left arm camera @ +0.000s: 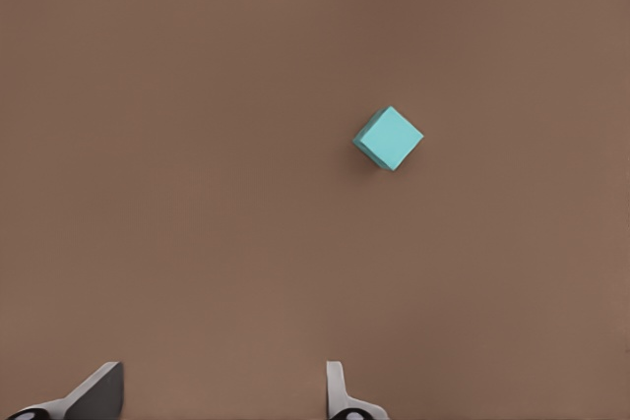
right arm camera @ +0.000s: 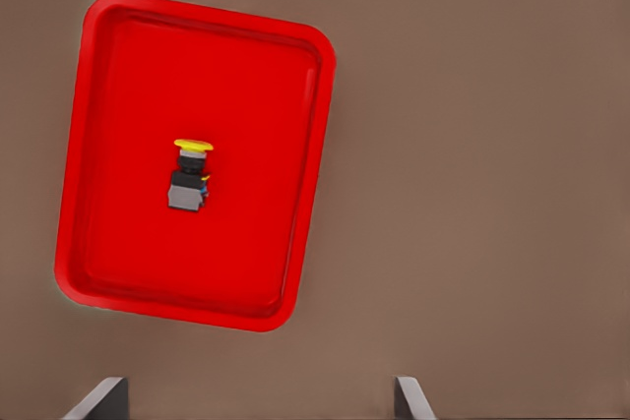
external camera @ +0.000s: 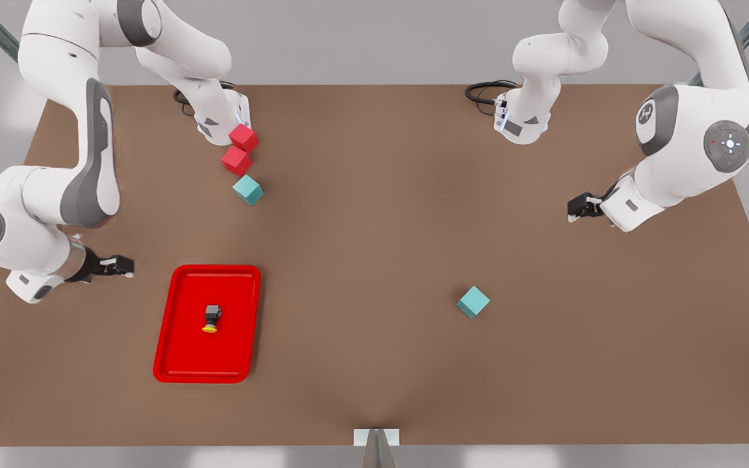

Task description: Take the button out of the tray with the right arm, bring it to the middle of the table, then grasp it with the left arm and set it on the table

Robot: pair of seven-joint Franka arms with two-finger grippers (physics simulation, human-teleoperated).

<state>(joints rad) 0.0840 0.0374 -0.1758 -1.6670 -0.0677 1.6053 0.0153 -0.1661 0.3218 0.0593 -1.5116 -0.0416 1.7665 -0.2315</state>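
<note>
Front view: the button (external camera: 211,318) was noted lying on its side mid-tray (external camera: 179,325), ungrasped. The right pincer (external camera: 121,266) was held wide beside the tray, presumably for approach; the left pincer (external camera: 576,209), also wide, waited over bare worktop (external camera: 374,260).

Both arms are glossy white, built of rounded segments with grey bands and round grey joint caps. The right arm (external camera: 56,162) and the left arm (external camera: 693,130) each end in a black two-finger gripper with pale fingertips. Black cables loop at each white base.
</note>
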